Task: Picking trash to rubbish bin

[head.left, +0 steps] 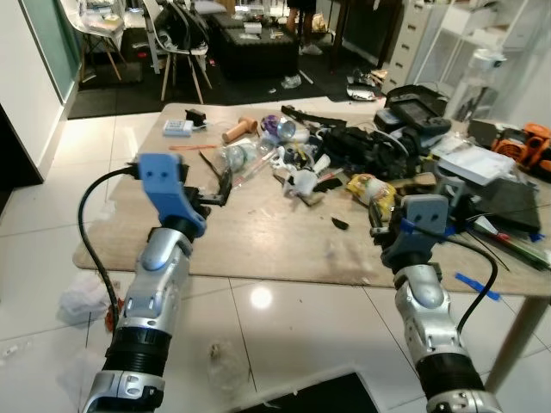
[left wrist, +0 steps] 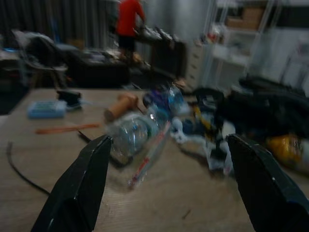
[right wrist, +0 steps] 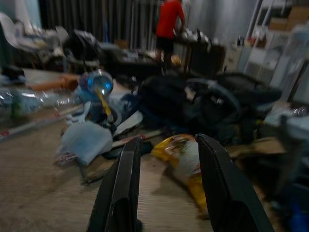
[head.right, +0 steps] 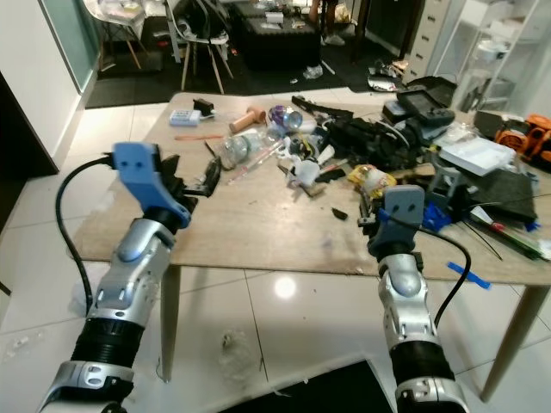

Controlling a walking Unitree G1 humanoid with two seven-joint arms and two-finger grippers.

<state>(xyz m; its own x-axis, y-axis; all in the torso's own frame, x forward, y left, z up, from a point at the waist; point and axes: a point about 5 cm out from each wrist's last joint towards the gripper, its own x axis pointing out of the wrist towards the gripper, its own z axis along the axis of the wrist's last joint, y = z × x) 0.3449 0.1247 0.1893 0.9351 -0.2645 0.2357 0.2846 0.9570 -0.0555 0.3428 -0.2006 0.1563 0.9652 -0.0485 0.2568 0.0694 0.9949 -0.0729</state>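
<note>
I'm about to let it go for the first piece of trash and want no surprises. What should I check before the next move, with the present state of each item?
1. Left gripper open: ok, fingers spread wide.
2. Left gripper lined up on the clear plastic bottle: ok, the bottle lies ahead between the fingers, not yet reached.
3. Right gripper empty: ok, fingers apart, nothing between them.
4. Right gripper aimed at the yellow wrapper: ok, the wrapper lies just beyond the fingertips.
5. Rubbish bin located: cannot tell.
6. Person at a distance: ok, standing far behind the table.
</note>
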